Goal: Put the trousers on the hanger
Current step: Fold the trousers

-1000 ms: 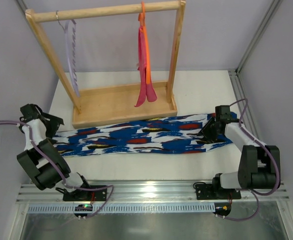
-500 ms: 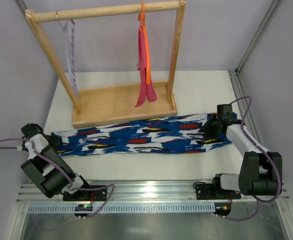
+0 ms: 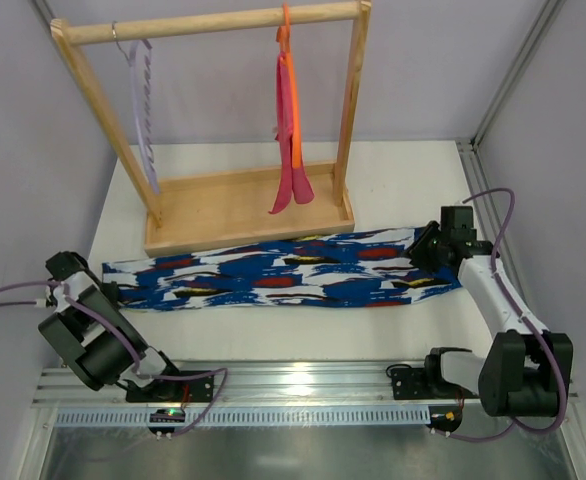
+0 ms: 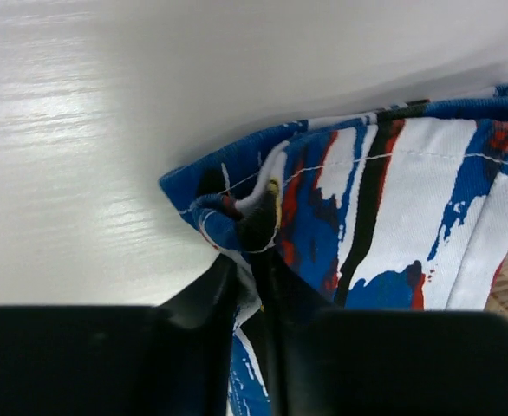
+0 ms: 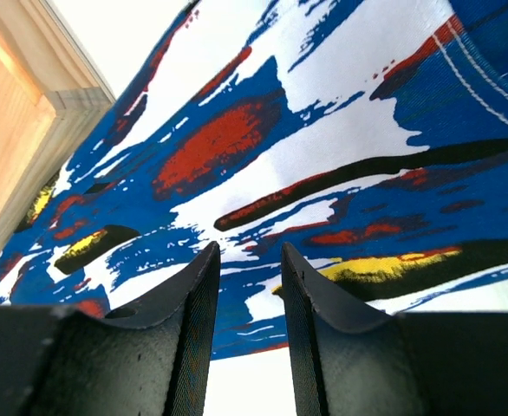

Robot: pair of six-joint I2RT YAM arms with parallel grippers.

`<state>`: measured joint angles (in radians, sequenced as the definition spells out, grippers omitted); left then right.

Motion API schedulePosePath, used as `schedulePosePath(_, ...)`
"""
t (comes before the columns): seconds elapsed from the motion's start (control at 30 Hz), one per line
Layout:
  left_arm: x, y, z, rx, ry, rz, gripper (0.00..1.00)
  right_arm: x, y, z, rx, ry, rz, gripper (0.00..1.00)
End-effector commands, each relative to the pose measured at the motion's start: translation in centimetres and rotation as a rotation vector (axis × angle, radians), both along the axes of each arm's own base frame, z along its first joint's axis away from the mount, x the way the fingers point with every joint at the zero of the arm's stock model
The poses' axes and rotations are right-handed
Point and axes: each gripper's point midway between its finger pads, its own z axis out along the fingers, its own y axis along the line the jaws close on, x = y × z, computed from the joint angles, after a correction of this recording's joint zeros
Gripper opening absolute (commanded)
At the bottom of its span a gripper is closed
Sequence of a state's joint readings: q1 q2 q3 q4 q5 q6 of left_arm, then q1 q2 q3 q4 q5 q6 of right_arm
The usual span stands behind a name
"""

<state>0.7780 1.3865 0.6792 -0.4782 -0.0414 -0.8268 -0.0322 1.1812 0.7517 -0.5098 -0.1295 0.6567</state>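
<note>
Where the trousers (image 3: pixel 283 272) lie flat across the table (image 3: pixel 403 190), left gripper (image 4: pixel 252 247) pinches their corner hem, jaws nearly closed; right gripper (image 5: pixel 247 260) narrowly parted over the other end (grip unclear to us). Beyond, we note the hanger (image 3: pixel 143 110) on the wooden rack (image 3: pixel 248 205).

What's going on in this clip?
Two robot arms are working on a pair of printed trousers, laid out as a long strip on the table in front of a wooden rack. The left gripper pinches the strip's left end. The right gripper sits at the right end, jaws slightly apart, grip unclear. The lilac hanger hangs on the rack with nothing on it yet.
</note>
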Motion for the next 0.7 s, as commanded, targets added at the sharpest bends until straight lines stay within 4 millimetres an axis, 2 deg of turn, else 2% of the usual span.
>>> schedulePosePath(0.0, -0.3, 0.0, -0.9, -0.011, 0.021, 0.000, 0.12, 0.9, -1.0, 3.2, -0.060, -0.079, -0.005, 0.38)
schedulePosePath(0.03, 0.2, 0.7, 0.3, 0.021, -0.001, -0.003, 0.08, 0.9, -1.1, 3.5, -0.069, -0.082, -0.006, 0.38)
schedulePosePath(0.07, -0.2, 0.8, 0.8, 0.033, 0.017, -0.016, 0.00, 1.0, -1.3, 4.3, -0.081, -0.102, -0.005, 0.38)
schedulePosePath(0.1, 0.0, 1.1, 1.6, 0.052, 0.015, -0.032, 0.00, 0.8, -1.3, 4.5, -0.084, -0.101, -0.002, 0.38)
schedulePosePath(0.13, 0.7, 2.1, 3.3, 0.093, -0.005, -0.045, 0.00, 0.8, -1.3, 4.9, -0.084, -0.109, 0.000, 0.38)
schedulePosePath(0.23, 1.0, 2.7, 6.5, 0.162, -0.018, -0.101, 0.00, 0.6, -0.9, 6.1, -0.070, -0.126, 0.011, 0.38)
schedulePosePath(0.27, 1.6, 2.9, 8.5, 0.208, -0.056, -0.125, 0.00, 0.6, -0.8, 6.5, -0.062, -0.134, 0.013, 0.38)
schedulePosePath(0.37, 2.7, 0.8, 10.4, 0.258, -0.071, -0.257, 0.00, 0.5, -0.1, 7.6, -0.026, -0.158, 0.026, 0.38)
schedulePosePath(0.43, 3.8, -2.5, 11.6, 0.287, -0.120, -0.374, 0.00, 0.4, 0.2, 8.5, -0.010, -0.176, 0.035, 0.38)
schedulePosePath(0.47, 3.8, -4.2, 11.0, 0.283, -0.130, -0.428, 0.00, 0.4, 0.3, 8.8, -0.009, -0.184, 0.038, 0.38)
schedulePosePath(0.5, 4.3, -6.9, 11.9, 0.315, -0.171, -0.520, 0.00, 0.1, 0.3, 9.0, -0.011, -0.181, 0.040, 0.38)
schedulePosePath(0.57, 4.3, -9.7, 11.6, 0.323, -0.203, -0.593, 0.00, -0.2, 0.2, 9.9, -0.025, -0.200, 0.053, 0.38)
schedulePosePath(0.6, 4.2, -12.7, 11.5, 0.325, -0.235, -0.692, 0.00, -0.5, 0.2, 9.9, -0.031, -0.196, 0.062, 0.38)
schedulePosePath(0.63, 4.3, -14.0, 11.6, 0.339, -0.243, -0.717, 0.00, -0.8, 0.2, 10.3, -0.041, -0.212, 0.078, 0.39)
schedulePosePath(0.67, 4.3, -17.9, 11.8, 0.321, -0.279, -0.846, 0.01, -1.1, 0.3, 10.5, -0.042, -0.219, 0.090, 0.40)
